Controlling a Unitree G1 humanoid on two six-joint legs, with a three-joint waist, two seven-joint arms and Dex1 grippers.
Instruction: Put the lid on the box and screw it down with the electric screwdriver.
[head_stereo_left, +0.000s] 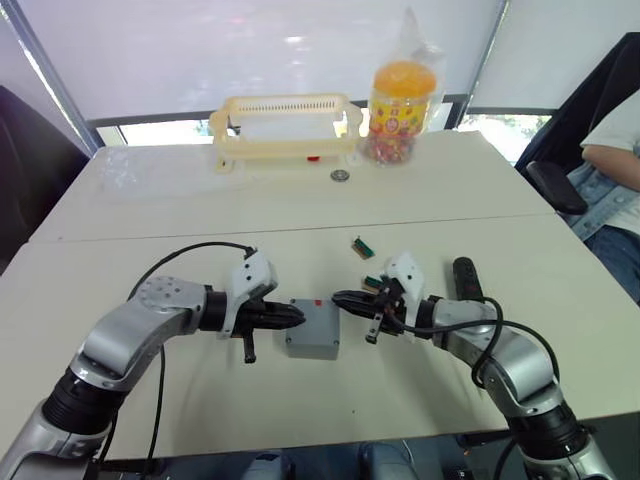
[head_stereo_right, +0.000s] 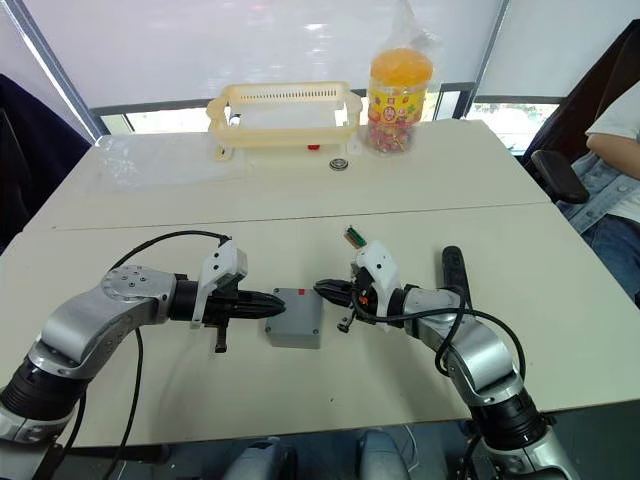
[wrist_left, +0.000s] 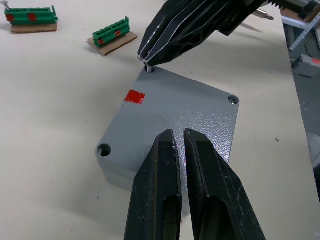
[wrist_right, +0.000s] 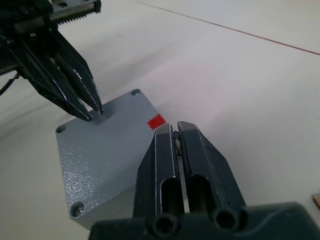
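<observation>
The grey box (head_stereo_left: 312, 338) stands on the table between my two grippers. The lid (wrist_left: 190, 105) lies on top of it, with corner screw holes and a small red mark (wrist_left: 134, 96). My left gripper (head_stereo_left: 298, 318) is shut, its tips resting on the lid near the middle of its left edge. My right gripper (wrist_right: 176, 131) is shut on a small screw (wrist_right: 176, 135). It holds the screw at the lid's far corner hole (wrist_left: 149, 69). The electric screwdriver (head_stereo_left: 463, 277) lies on the table just beyond my right arm, with nothing holding it.
Two green terminal blocks (head_stereo_left: 362, 246) lie just beyond the box. A cream plastic rack (head_stereo_left: 285, 128), a small round metal piece (head_stereo_left: 341, 175) and a candy jar (head_stereo_left: 401, 112) stand at the table's far side. A seated person (head_stereo_left: 612, 170) is at the right edge.
</observation>
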